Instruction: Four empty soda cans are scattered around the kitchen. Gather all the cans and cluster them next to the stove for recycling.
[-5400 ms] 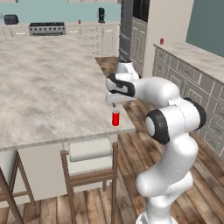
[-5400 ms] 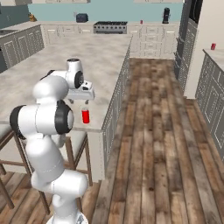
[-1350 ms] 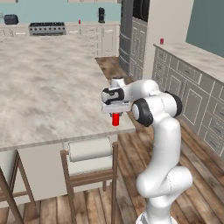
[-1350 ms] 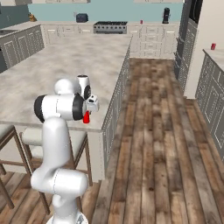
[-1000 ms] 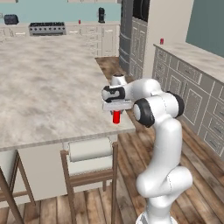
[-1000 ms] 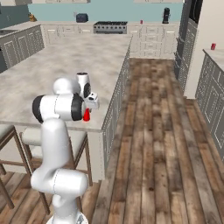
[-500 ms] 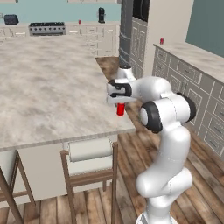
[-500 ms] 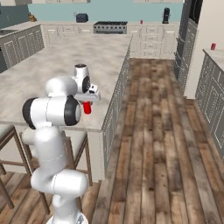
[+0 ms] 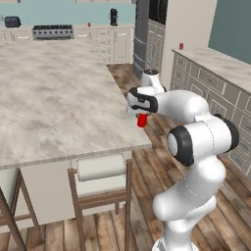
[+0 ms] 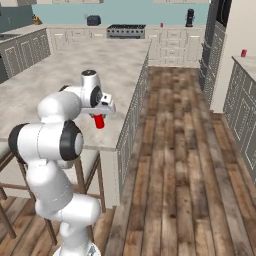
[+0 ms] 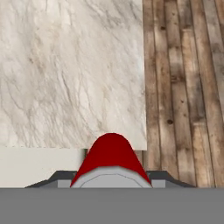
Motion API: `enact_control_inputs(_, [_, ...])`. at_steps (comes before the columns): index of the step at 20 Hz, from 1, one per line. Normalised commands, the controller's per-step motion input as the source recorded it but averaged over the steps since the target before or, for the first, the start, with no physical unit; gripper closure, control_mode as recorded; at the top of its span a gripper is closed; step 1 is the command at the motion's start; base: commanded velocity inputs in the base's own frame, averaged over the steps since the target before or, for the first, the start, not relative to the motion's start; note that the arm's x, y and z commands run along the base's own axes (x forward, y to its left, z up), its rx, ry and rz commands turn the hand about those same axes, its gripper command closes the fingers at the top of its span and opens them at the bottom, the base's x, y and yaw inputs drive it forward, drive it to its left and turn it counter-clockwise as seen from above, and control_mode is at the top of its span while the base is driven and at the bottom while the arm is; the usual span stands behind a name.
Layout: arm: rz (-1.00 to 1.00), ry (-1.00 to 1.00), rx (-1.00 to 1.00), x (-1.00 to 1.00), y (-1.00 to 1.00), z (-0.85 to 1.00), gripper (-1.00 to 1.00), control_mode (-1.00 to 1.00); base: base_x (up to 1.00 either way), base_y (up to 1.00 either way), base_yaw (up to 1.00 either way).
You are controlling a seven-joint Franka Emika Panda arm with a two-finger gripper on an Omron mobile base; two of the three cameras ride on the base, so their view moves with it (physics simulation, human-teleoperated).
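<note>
While above the island [image 9: 59,112], fingers [image 9: 141,115] clamp a red can [image 9: 142,120].

Red soda can [image 11: 110,153] above marbled counter [image 11: 70,70] edge, plank floor [image 11: 183,87] beside

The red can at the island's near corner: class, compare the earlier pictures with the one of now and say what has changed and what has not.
The gripper closed its jaws on the red can. The arm shifted slightly: its elbow stayed at about the same height beside the island, and the can ended slightly higher, by the counter's corner. The base stayed put, as did the stove and the red can on the side counter.
</note>
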Motion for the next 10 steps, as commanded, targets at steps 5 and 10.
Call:
enact_control_inputs(5, [0.04, -0.09, 0.00, -0.51, -0.16, 0.29, 1.00, -1.00, 0.00, 0.00, 0.00])
enact_control_inputs(10, [0.04, -0.06, 0.00, -0.56, -0.11, 0.22, 1.00, -1.00, 0.00, 0.00, 0.00])
